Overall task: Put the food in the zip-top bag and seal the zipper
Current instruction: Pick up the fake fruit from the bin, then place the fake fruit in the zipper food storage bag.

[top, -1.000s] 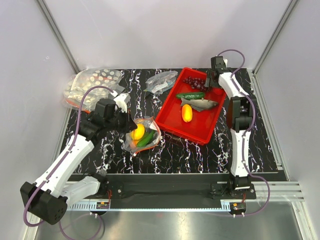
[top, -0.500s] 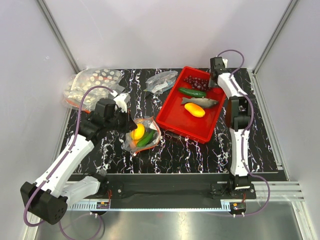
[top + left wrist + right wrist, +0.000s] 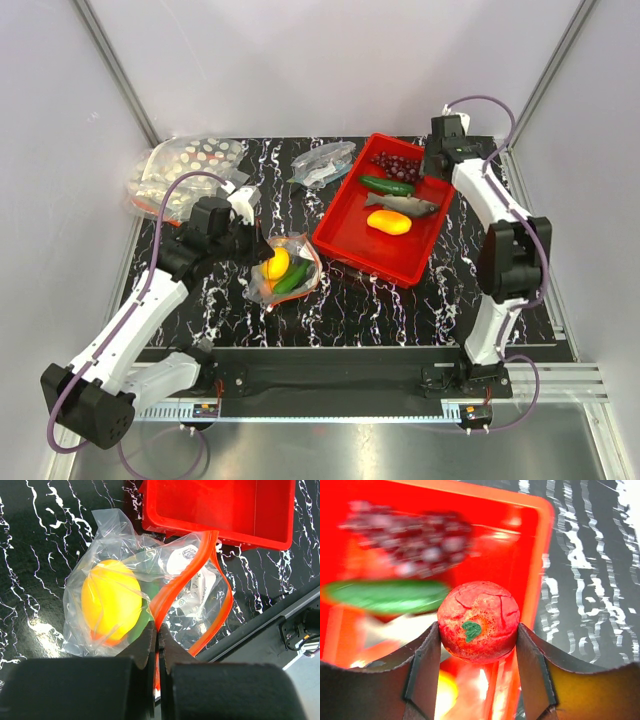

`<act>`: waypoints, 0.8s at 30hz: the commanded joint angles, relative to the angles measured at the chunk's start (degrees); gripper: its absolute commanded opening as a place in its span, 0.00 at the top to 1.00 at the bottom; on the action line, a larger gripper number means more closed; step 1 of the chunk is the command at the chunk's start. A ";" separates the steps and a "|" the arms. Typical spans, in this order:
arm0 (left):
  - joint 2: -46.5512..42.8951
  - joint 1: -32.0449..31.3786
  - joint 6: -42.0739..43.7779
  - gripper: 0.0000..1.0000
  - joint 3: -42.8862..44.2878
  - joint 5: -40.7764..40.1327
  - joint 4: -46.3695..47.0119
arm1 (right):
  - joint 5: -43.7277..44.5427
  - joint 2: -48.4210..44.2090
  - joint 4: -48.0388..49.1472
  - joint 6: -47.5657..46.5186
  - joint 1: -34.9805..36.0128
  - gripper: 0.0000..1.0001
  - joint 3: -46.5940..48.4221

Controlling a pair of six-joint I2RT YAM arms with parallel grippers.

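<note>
The zip-top bag, holding a yellow-orange fruit and a green cucumber, is laid left of the red tray. Its zipper is pinched by the clenched left gripper. The red piece is grasped by the right gripper over the tray's far right corner.

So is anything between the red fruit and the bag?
Yes: the cucumber, fish and mango lie in the red tray between red fruit and bag. All sit low, so the right hand could likely carry it over.
</note>
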 commanded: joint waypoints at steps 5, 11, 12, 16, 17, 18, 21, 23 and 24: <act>-0.98 0.32 0.51 1.00 0.06 0.67 3.03 | -10.97 -14.68 1.90 4.62 12.32 0.53 -7.76; -0.63 0.59 0.16 1.00 0.15 0.41 2.76 | -20.81 -23.56 8.03 5.32 27.35 0.53 -17.51; -0.45 0.50 0.16 1.00 0.06 0.40 2.68 | -22.91 -26.27 11.18 4.28 29.11 0.53 -19.35; 0.25 0.67 0.16 1.00 -0.03 1.37 2.67 | -22.77 -31.91 16.13 -0.38 39.03 0.54 -27.79; 0.60 0.68 0.16 1.00 0.15 2.15 2.59 | -22.06 -32.62 16.48 -1.17 42.36 0.54 -28.59; 1.13 0.68 0.16 1.00 0.23 2.25 2.41 | -21.88 -33.84 17.01 -2.57 44.22 0.55 -29.29; 2.01 0.85 0.16 1.00 0.67 2.95 1.80 | -19.96 -35.43 18.85 -4.08 49.40 0.56 -32.19; 2.10 1.03 0.24 1.00 0.76 2.95 1.80 | -19.86 -36.66 21.04 -4.00 50.91 0.57 -34.04; 2.01 1.11 0.24 1.00 0.59 2.87 1.71 | -19.86 -36.84 22.19 -3.39 51.36 0.57 -34.74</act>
